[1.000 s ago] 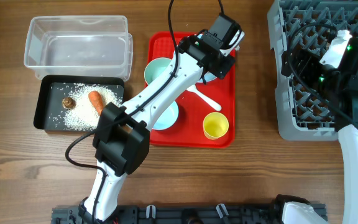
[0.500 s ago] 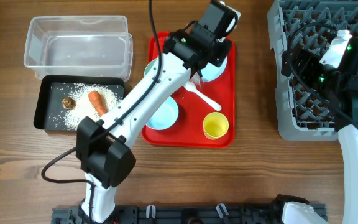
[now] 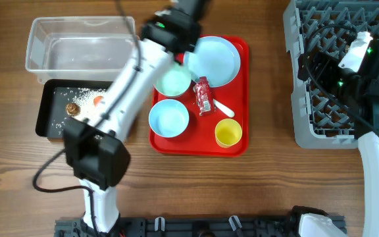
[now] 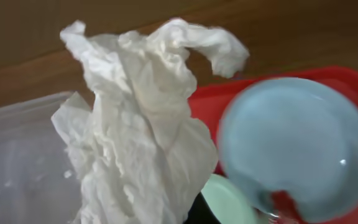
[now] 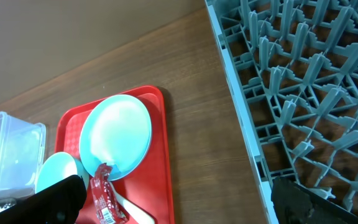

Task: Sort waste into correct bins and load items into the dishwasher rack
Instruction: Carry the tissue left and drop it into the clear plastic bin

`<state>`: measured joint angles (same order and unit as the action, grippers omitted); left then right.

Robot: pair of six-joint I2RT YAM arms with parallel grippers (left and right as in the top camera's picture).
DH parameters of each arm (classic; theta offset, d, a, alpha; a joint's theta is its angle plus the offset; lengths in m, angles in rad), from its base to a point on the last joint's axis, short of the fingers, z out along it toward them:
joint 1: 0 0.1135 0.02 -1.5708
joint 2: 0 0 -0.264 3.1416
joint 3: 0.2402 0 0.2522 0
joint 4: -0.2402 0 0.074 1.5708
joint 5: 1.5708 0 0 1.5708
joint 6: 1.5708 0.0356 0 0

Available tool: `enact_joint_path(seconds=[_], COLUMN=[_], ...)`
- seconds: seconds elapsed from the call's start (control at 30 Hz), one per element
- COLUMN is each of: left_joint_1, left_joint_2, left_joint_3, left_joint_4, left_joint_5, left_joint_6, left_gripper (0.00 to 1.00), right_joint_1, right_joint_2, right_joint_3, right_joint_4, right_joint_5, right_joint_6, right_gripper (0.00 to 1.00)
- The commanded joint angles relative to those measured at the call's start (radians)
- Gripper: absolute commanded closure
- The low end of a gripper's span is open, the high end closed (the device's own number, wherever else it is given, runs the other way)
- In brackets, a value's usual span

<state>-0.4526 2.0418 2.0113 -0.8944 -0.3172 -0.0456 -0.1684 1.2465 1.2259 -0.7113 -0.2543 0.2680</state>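
Observation:
A crumpled white napkin [image 4: 142, 124] fills the left wrist view, and my left gripper [image 4: 185, 214] is shut on it, fingers mostly hidden behind the paper. It hangs over the gap between the clear tub [image 3: 81, 43] and the red tray [image 3: 239, 148]. On the tray lie a pale blue plate [image 3: 210, 60], mint-green bowl [image 3: 174, 82], light blue bowl [image 3: 169, 118], yellow cup [image 3: 228, 133], red wrapper [image 3: 204, 96] and white spoon [image 3: 221, 107]. The black tub [image 3: 51, 125] holds rice [image 3: 71, 122], a brown scrap [image 3: 73, 108] and a carrot [image 3: 99, 101]. My right gripper [image 5: 179, 205] is open and empty.
The grey dishwasher rack [image 3: 308, 99] stands at the far right with my right arm over its left part. A strip of bare wood [image 5: 210, 124] separates the rack from the tray. My left arm crosses above the black tub and the tray's left edge.
My left arm has swung from above the plate up and left toward the clear tub, carrying the napkin. The plate and wrapper now show. The right arm has not moved.

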Motion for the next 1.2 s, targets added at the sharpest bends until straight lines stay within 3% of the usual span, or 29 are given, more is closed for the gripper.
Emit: enact_joint_path(seconds=[0.0, 0.3, 0.37, 0.43, 0.57, 0.8, 1.17], left_joint_1=[0.145, 0.337, 0.352, 0.360, 0.360, 0.357, 0.254], left_joint_2=[-0.012, 0.088, 0.116, 0.130, 0.131, 0.110, 0.000], left_joint_3=[0.003, 0.003, 0.003, 0.003, 0.003, 0.003, 0.003], left_joint_4=[-0.005, -0.010, -0.026, -0.054, -0.095, -0.102, -0.119], left_joint_5=[0.069, 0.140, 0.149, 0.149, 0.146, 0.141, 0.150], left_joint_6=[-0.049, -0.098, -0.098, -0.098, -0.098, -0.098, -0.075], left_gripper=[0.96, 0.96, 0.91, 0.80, 0.41, 0.11, 0.08], right_joint_1=[0.000, 0.000, 0.000, 0.000, 0.000, 0.000, 0.000], right_joint_2=[0.008, 0.008, 0.008, 0.008, 0.008, 0.008, 0.008], right_joint_3=[0.010, 0.010, 0.010, 0.010, 0.010, 0.010, 0.010], right_joint_4=[0.001, 0.002, 0.002, 0.002, 0.002, 0.002, 0.002], right_joint_5=[-0.015, -0.015, -0.015, -0.015, -0.015, -0.015, -0.015], right_joint_6=[-0.003, -0.003, -0.003, -0.003, -0.003, -0.003, -0.003], right_gripper=[0.02, 0.01, 0.01, 0.02, 0.02, 0.01, 0.02])
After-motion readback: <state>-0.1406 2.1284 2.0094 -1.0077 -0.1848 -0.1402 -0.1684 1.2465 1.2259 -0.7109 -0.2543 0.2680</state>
